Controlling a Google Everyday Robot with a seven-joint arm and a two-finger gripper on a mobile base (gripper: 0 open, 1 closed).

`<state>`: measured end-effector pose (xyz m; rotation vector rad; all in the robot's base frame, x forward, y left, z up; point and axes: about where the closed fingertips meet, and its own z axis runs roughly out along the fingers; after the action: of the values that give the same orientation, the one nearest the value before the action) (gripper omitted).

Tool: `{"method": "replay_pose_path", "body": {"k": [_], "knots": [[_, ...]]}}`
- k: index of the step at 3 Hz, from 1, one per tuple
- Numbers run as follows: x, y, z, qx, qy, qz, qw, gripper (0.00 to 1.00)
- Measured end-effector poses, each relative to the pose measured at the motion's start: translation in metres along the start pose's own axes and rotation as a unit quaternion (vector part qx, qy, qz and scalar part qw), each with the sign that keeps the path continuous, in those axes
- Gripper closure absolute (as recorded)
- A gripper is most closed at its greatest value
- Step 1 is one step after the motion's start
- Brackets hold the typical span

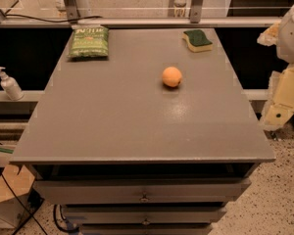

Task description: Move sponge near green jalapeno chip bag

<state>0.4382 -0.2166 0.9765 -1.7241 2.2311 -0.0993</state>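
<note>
Drawers (144,192) are shut, contents hidden. Green jalapeno chip bag (89,42) lies far left, white lettering not readable; sponge (197,40) far right. Gripper (279,106) hangs at right edge beside table (137,121), open and empty.

Gripper (282,101), apparently, at right edge

The desk (112,126) carries the green jalapeno chip bag (89,42) at its far left corner, the sponge (197,40) at its far right corner and an orange (172,76) nearer the right edge. The gripper (283,104) hangs beyond that edge.
</note>
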Motion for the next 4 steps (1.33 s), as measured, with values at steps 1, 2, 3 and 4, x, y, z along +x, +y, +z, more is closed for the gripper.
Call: {"method": "replay_pose_path", "body": {"k": [1, 2, 3, 4], "knots": [[0.0, 0.0, 0.0, 0.0, 0.0, 0.0, 1.0, 0.0], [-0.001, -0.002, -0.003, 0.006, -0.007, 0.002, 1.0, 0.0], [-0.011, -0.013, -0.002, 0.021, -0.06, 0.003, 0.998, 0.0], [-0.025, -0.036, 0.002, 0.043, -0.138, 0.005, 0.9895, 0.0]]}}
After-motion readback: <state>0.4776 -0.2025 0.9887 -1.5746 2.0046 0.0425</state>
